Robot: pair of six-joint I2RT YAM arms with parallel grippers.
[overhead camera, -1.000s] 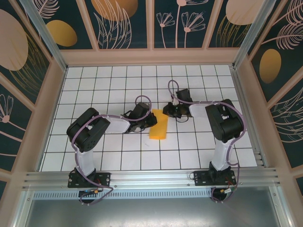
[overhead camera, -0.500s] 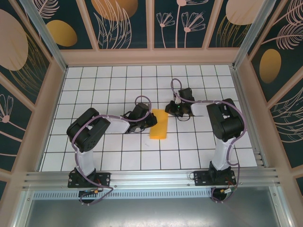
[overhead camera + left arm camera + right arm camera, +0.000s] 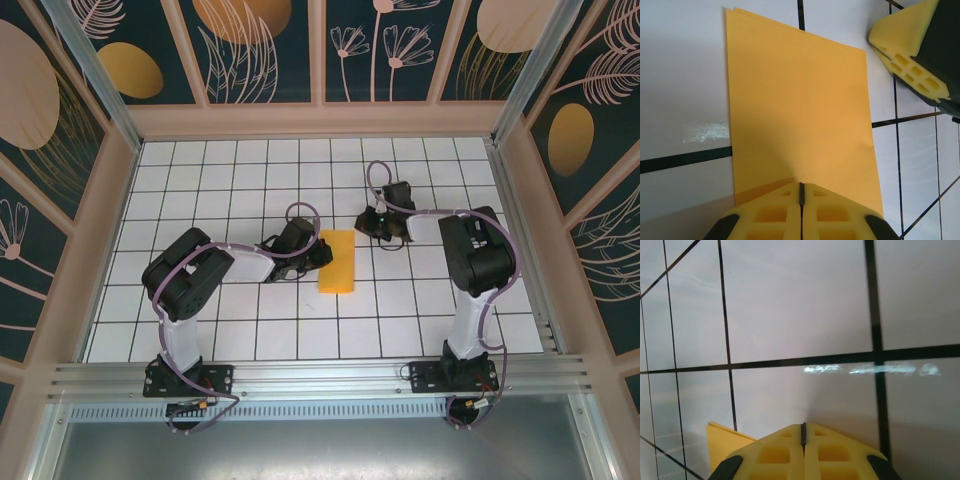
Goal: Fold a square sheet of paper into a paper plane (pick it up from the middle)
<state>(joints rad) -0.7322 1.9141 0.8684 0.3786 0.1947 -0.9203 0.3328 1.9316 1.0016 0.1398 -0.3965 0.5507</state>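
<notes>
Overhead, the square sheet of paper, folded in half, lies on the counter, left hand on its edge, right hand near. Left wrist: fingers pressed together, bearing on the paper. Right wrist: pressed together too, empty. Thin, limp, slippery — probably best pinched mid-edge, lightly.

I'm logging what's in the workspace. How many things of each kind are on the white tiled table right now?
orange paper sheet: 1
grippers: 2 (left gripper, right gripper)
Total: 3
</notes>
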